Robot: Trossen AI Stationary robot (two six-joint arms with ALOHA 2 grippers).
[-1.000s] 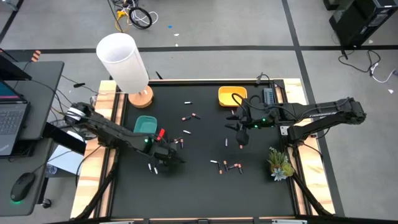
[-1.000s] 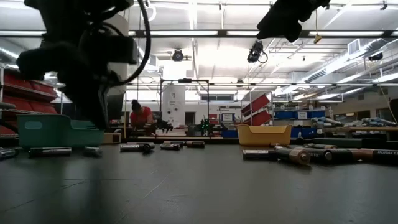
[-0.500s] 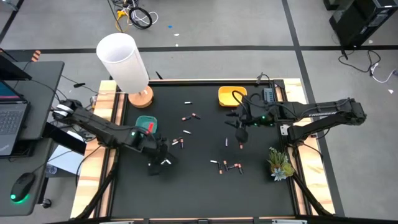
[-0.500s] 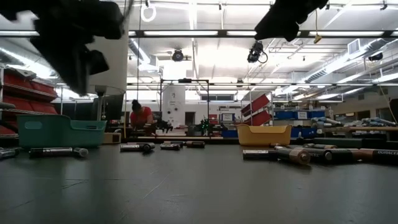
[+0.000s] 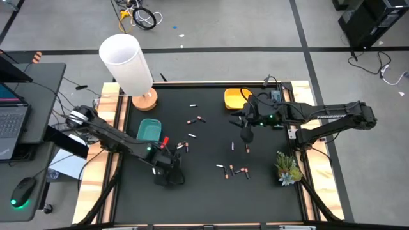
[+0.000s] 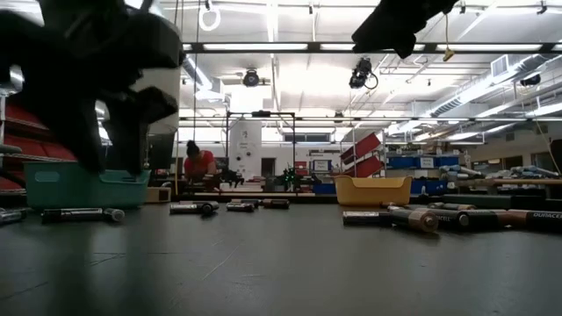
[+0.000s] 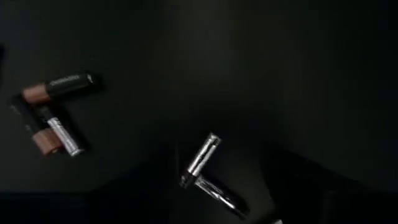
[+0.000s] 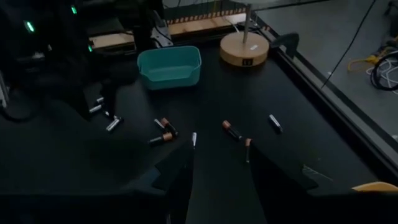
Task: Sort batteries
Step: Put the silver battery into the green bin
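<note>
Small batteries lie scattered on the black table: dark ones with copper ends (image 5: 198,119) (image 5: 238,170) and white ones (image 5: 232,147). My left gripper (image 5: 167,171) points down near the table's front left, open, and its two fingers stand apart in the low view (image 6: 105,162). Two silver batteries (image 7: 202,155) lie flat on the mat just beyond its fingers, untouched. A pair of dark batteries (image 7: 59,87) lies farther off. My right gripper (image 5: 246,136) hangs above the table's right middle, open (image 8: 221,177), with nothing between its fingers.
A teal bin (image 5: 149,129) stands at the left and a yellow bin (image 5: 238,99) at the far right. A white lamp (image 5: 128,64) on a wooden base occupies the far left corner, and a plant sprig (image 5: 287,167) sits at the right edge.
My left gripper has swung up and toward the table's left edge, then come back down over the silver batteries, rolling at the wrist. Its fingers have parted from shut to open.
</note>
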